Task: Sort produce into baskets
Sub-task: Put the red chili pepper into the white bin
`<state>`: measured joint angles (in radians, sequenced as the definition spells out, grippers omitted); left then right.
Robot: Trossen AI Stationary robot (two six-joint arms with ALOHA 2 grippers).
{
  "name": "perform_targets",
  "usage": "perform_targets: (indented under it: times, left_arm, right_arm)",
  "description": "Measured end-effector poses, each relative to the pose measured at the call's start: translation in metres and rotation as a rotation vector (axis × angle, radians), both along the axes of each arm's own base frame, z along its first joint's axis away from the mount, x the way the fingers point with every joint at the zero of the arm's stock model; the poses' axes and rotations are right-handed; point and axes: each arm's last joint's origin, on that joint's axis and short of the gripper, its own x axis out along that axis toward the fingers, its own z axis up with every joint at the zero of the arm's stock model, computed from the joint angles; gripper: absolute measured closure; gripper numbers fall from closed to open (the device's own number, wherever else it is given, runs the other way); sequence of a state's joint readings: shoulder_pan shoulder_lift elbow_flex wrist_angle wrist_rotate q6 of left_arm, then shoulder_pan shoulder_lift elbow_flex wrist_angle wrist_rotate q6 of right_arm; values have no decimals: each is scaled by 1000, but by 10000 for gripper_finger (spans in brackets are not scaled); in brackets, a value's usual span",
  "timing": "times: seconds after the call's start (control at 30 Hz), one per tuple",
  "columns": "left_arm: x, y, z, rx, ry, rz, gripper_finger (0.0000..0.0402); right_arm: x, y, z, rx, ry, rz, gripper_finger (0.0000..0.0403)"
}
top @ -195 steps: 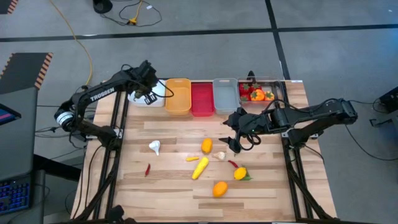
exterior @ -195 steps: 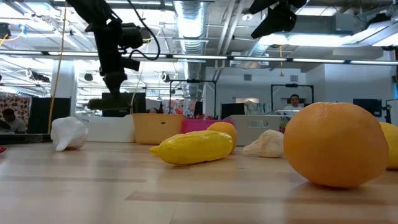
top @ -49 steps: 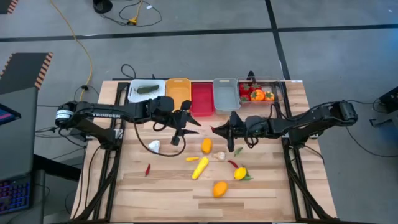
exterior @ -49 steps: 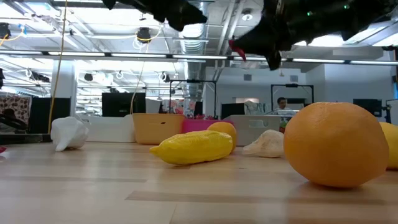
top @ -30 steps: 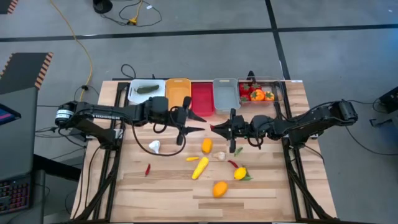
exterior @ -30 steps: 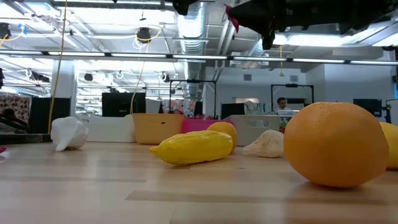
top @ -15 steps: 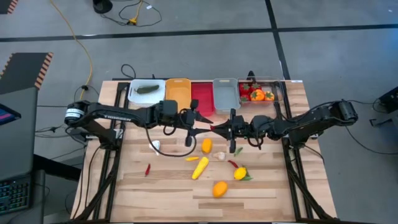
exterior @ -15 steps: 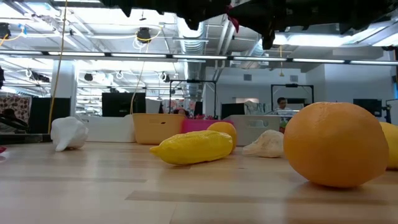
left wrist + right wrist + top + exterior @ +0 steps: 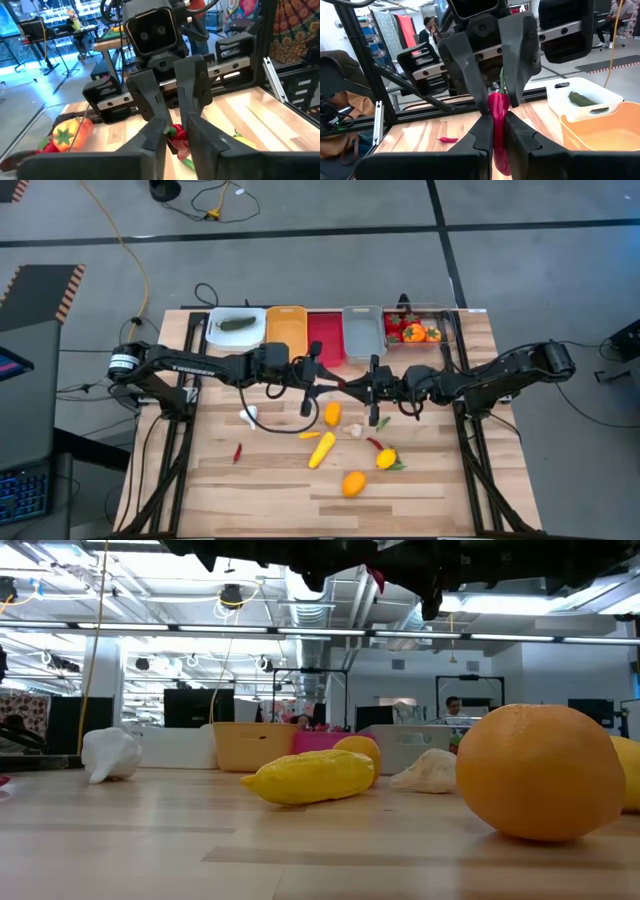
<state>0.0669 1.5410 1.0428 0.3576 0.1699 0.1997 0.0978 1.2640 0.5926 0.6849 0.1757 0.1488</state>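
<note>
Near edge of the bench [image 9: 420, 500]: an orange [image 9: 353, 483] lies closest, with a lemon [image 9: 386, 459] and a corn cob [image 9: 321, 449] just behind it. A small chilli [image 9: 237, 452] lies toward the left edge. A garlic bulb [image 9: 249, 416] and a second orange piece [image 9: 332, 413] lie near the centre.

Above mid-bench the two grippers meet tip to tip. The right gripper [image 9: 352, 387] pinches a red chilli [image 9: 498, 107]. The left gripper [image 9: 322, 376] has its fingers around the chilli's other end, close against it; firm contact cannot be confirmed.

Far edge: white bin [image 9: 236, 338] holding a green piece, orange bin [image 9: 286, 346], red bin [image 9: 324, 356], grey bin [image 9: 361, 346], and clear bin [image 9: 443, 326] holding red and orange produce.
</note>
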Motion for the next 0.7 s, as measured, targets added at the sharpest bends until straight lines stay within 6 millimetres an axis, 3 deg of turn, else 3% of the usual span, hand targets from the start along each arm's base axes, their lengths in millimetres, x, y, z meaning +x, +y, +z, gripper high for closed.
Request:
perform_targets:
  times: [0.17, 0.43, 0.53, 0.7]
  left_arm:
    - [0, 0, 0, -1, 1, 0, 392]
    - [0, 0, 0, -2, 1, 0, 391]
    - [0, 0, 0, -2, 2, 0, 391]
    - [0, 0, -1, -2, 6, 2, 391]
  right_arm:
    - [0, 0, 0, 0, 1, 0, 342]
    - [0, 0, 0, 0, 3, 0, 338]
    - [0, 0, 0, 0, 3, 0, 318]
    - [0, 0, 0, 5, 4, -1, 253]
